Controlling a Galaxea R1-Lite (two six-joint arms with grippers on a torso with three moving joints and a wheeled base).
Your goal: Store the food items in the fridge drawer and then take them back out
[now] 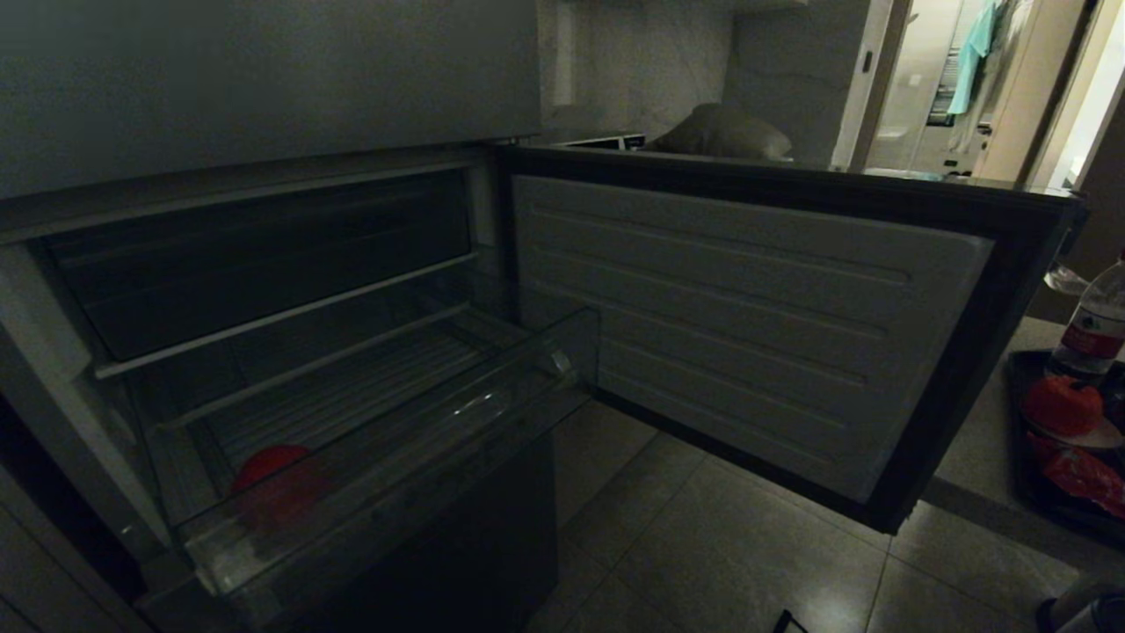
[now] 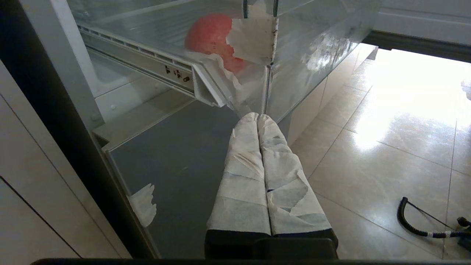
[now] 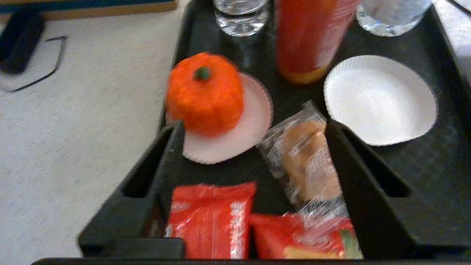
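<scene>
**One red item in the drawer, right gripper spread over the tray**

The drawer [image 1: 387,440] stands pulled out of the fridge, beside the open door [image 1: 747,325]. A round red item [image 1: 272,466] lies on its ribbed bottom, close to the clear front wall and toward the robot's left end. In the left wrist view the same red item [image 2: 213,40] shows through the drawer's corner [image 2: 268,73], with torn white paper stuck to the plastic in front of it.

The left gripper [image 2: 257,117] hangs below and just outside that corner, its white-wrapped fingers [image 2: 243,165] pressed together on nothing. It touches neither the drawer nor the red item, which sits above it behind the clear wall.

The right gripper [image 3: 254,125] hovers over a black tray [image 3: 423,176] on the counter, its dark fingers [image 3: 162,154] well apart and empty. An orange, pumpkin-shaped cake [image 3: 204,92] rests on a paper plate [image 3: 250,129] just beyond one fingertip, seeming to touch it. Between the fingers lie a clear-wrapped pastry [image 3: 305,158] and two red packets [image 3: 209,217]. An empty paper plate [image 3: 381,99], a red bottle [image 3: 312,36] and clear bottles [image 3: 241,14] stand farther back on the tray.
</scene>
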